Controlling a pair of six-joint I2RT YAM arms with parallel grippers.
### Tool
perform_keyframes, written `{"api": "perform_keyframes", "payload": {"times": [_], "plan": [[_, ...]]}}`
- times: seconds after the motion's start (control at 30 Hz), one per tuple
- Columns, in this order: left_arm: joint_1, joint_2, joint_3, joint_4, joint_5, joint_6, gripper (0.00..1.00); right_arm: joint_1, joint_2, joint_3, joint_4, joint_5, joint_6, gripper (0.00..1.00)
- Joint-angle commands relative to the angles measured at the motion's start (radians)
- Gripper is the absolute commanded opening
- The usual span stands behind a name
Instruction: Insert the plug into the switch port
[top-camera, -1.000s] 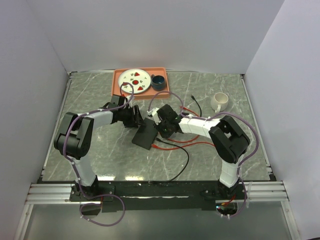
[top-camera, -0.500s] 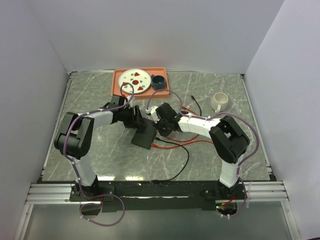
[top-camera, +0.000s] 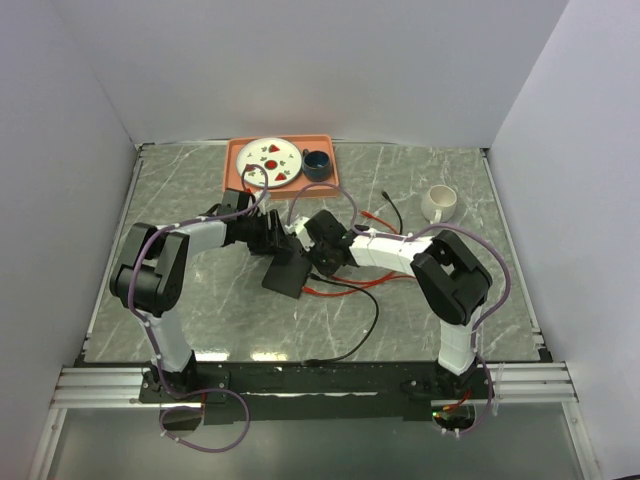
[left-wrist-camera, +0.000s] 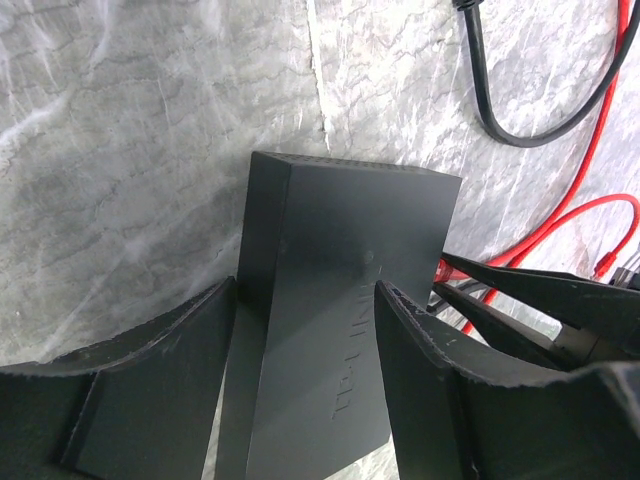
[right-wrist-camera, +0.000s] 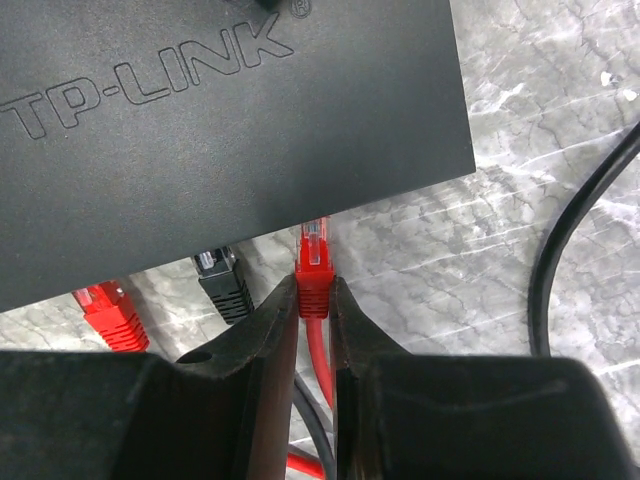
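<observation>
While our right fingers (right-wrist-camera: 270, 340) pinch the red plug (right-wrist-camera: 314, 262) just short of the switch (right-wrist-camera: 230, 100), which sits under our open left fingers (left-wrist-camera: 150, 395) at the middle of the tabletop (right-wrist-camera: 560, 120), we judge that slight misalignment could jam the tip against the unseen port's rim.

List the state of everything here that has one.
switch, on the table, not gripped.
red plug, pinched in right tool, tip at switch edge, not seated.
black plug, plugged into switch.
other red plug, plugged into switch.
mug, upright.
</observation>
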Motion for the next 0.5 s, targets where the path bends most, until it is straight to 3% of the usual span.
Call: {"api": "perform_keyframes", "payload": {"times": [0.0,0.47], "plan": [[-0.009,0.037,0.015,-0.006,0.026,0.012,0.63,0.021,-0.035,-0.005,0.034,0.022,-0.023,0.00],[-0.013,0.035,0.009,-0.004,0.041,0.012,0.57,0.045,-0.054,-0.009,0.057,0.031,-0.040,0.00]]}}
